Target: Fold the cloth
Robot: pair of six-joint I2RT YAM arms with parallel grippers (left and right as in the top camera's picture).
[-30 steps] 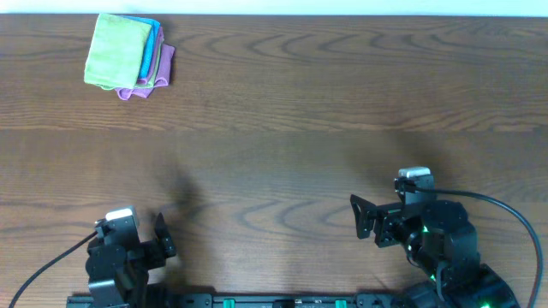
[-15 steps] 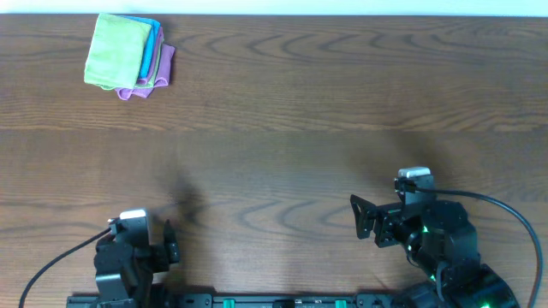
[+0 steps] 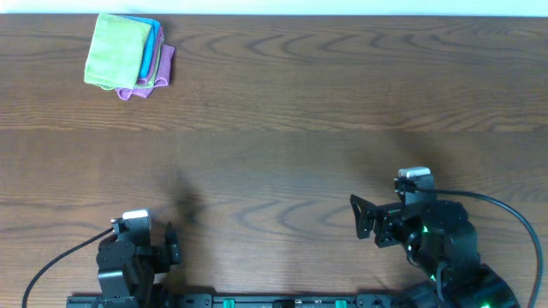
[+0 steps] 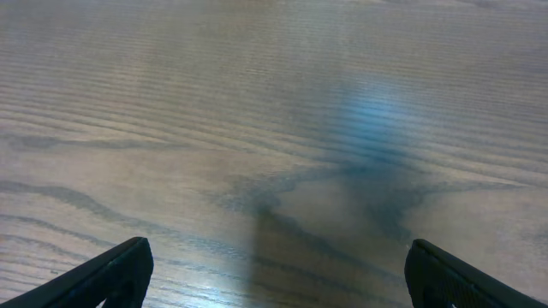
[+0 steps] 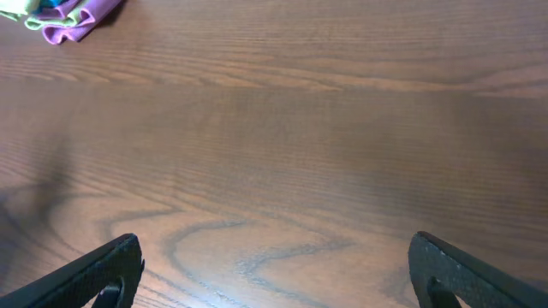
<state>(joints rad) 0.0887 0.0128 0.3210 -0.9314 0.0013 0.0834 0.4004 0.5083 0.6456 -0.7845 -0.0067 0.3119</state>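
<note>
The lime-green cloth (image 3: 117, 50) lies folded on top of a small stack at the far left corner of the table. A sliver of its edge shows at the top left of the right wrist view (image 5: 32, 22). My left gripper (image 3: 169, 245) is open and empty near the front left edge, far from the cloth; its fingertips frame bare wood in the left wrist view (image 4: 274, 274). My right gripper (image 3: 360, 219) is open and empty near the front right; its fingers also show in the right wrist view (image 5: 274, 269).
Under the green cloth lie a bright blue cloth (image 3: 154, 47) and a purple cloth (image 3: 164, 70); the purple one also shows in the right wrist view (image 5: 81, 21). The brown wooden table (image 3: 300, 128) spans the view. Its far edge runs just behind the stack.
My left arm has drawn back toward the front edge and turned a little. The right arm and the cloth stack have not moved.
</note>
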